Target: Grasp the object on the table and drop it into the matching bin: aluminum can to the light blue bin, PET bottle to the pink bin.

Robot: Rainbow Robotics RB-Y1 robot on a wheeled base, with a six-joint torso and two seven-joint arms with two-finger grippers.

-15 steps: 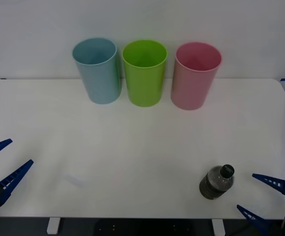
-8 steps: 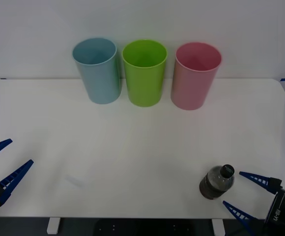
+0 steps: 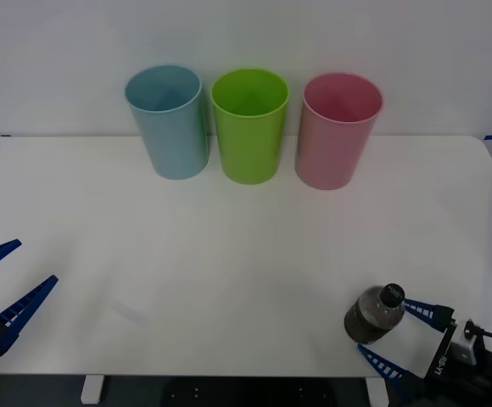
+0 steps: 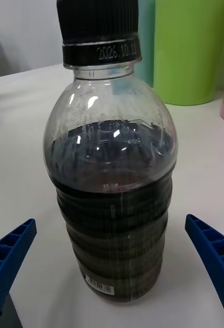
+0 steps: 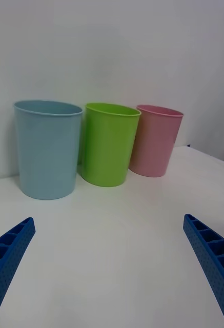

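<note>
The PET bottle (image 3: 373, 314), small and clear with dark brown liquid and a black cap, stands upright near the front right edge of the white table (image 3: 229, 246). My right gripper (image 3: 396, 337) is open, one blue finger on each side of the bottle without touching it. The right wrist view has the bottle (image 4: 114, 169) close up between the fingertips (image 4: 214, 251). At the back stand the light blue bin (image 3: 168, 121) and the pink bin (image 3: 338, 129). My left gripper (image 3: 4, 284) hangs open at the front left edge, over bare table.
A lime green bin (image 3: 249, 125) stands between the light blue and pink bins, all three close together along the back edge by the white wall. The left wrist view looks across the table at the same bins (image 5: 107, 143). Wide bare tabletop lies between bottle and bins.
My right gripper has moved left toward the bottle, from beside it to straddling it with open fingers. The bottle, bins and left arm have not moved.
</note>
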